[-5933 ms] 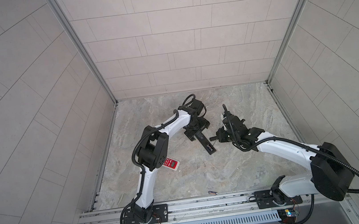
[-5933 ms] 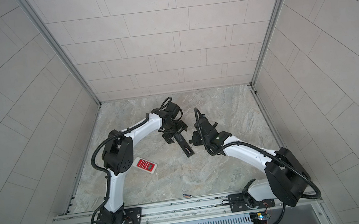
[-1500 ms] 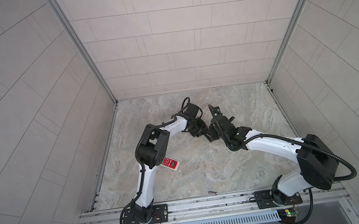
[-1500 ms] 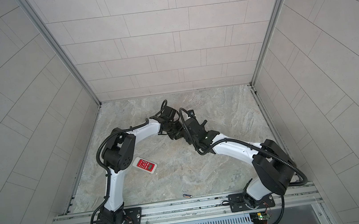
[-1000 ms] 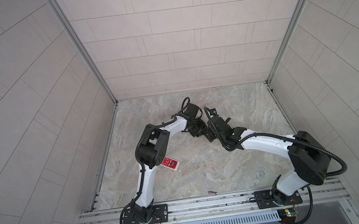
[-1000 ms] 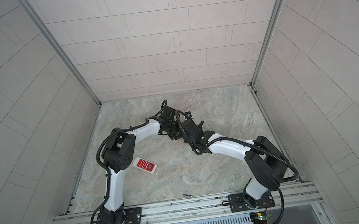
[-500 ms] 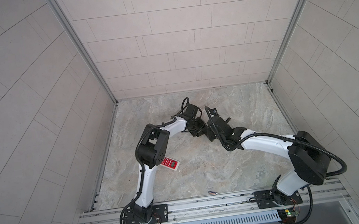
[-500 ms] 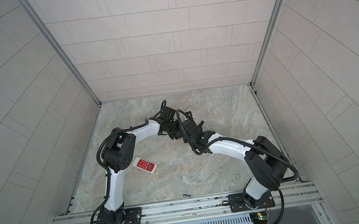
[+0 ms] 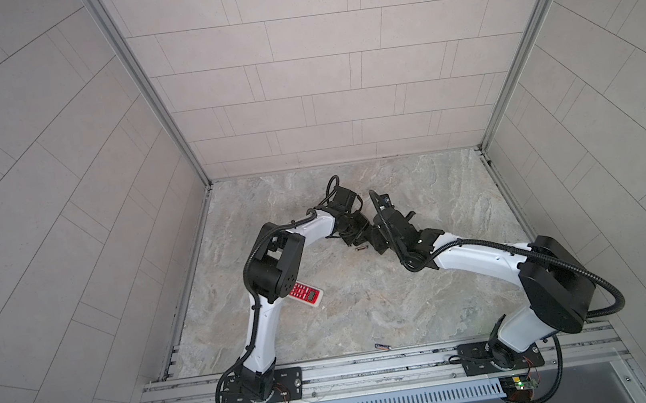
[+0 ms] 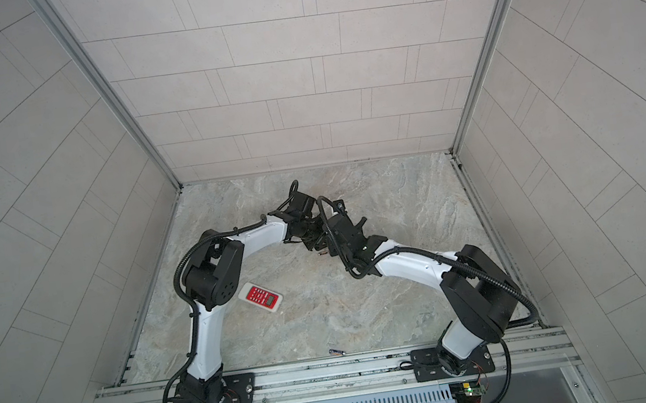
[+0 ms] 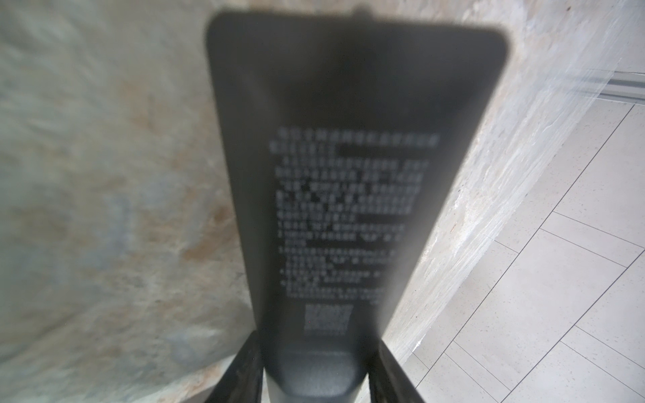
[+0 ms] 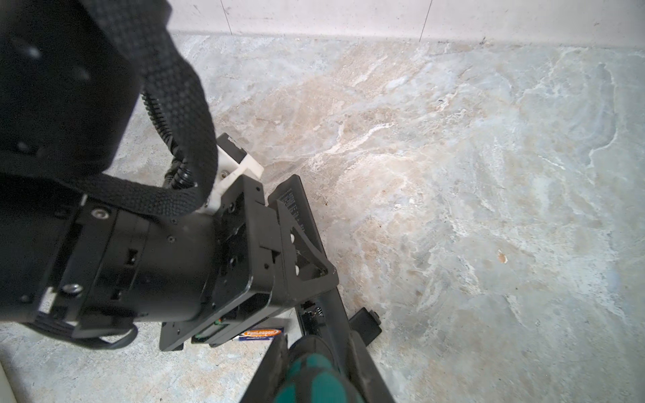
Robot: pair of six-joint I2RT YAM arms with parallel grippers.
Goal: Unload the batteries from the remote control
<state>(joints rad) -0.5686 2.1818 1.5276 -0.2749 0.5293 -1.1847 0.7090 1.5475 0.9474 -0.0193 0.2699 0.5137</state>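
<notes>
My left hand (image 11: 316, 370) clamps the black remote (image 11: 349, 174), my right hand (image 12: 314, 352) grips the green screwdriver (image 12: 310, 378), 1 battery (image 12: 262, 333) lies on the tabletop (image 9: 368, 310) just beside the remote, 2nd battery (image 9: 382, 345) by the near edge.

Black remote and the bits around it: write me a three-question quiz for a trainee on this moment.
1. True or false: the left gripper has its fingers closed on the black remote.
2. What sits between the right gripper's fingers? A) scissors B) the green-handled screwdriver C) nothing
3. How many batteries lie loose on the table in a top view?
Key: 1 true; 2 B; 3 two, one beside the black remote, one by the front rail.
</notes>
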